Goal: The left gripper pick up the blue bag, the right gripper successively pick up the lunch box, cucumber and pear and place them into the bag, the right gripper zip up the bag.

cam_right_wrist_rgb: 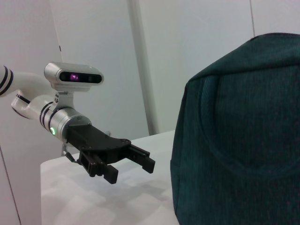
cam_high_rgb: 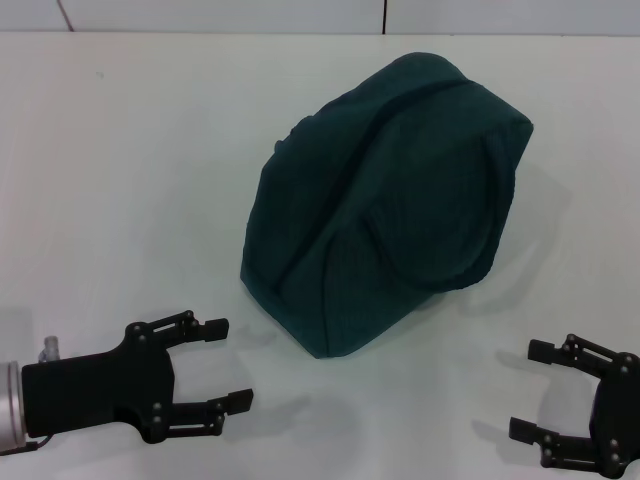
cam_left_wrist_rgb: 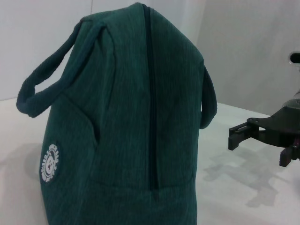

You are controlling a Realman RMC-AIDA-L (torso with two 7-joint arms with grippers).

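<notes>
The blue bag (cam_high_rgb: 390,200) stands on the white table (cam_high_rgb: 130,180) at centre, a little to the right. Its zipper seam (cam_left_wrist_rgb: 149,93) runs shut along the top, a loop handle (cam_left_wrist_rgb: 40,89) hangs at the side, and a white round logo (cam_left_wrist_rgb: 50,162) shows low on it. My left gripper (cam_high_rgb: 230,363) is open near the front left, apart from the bag. My right gripper (cam_high_rgb: 528,390) is open at the front right, also apart from it. Each wrist view shows the other arm: the right gripper (cam_left_wrist_rgb: 258,150) and the left gripper (cam_right_wrist_rgb: 131,171). The lunch box, cucumber and pear are out of view.
White table surface surrounds the bag on all sides. A pale wall (cam_high_rgb: 300,15) runs along the table's far edge.
</notes>
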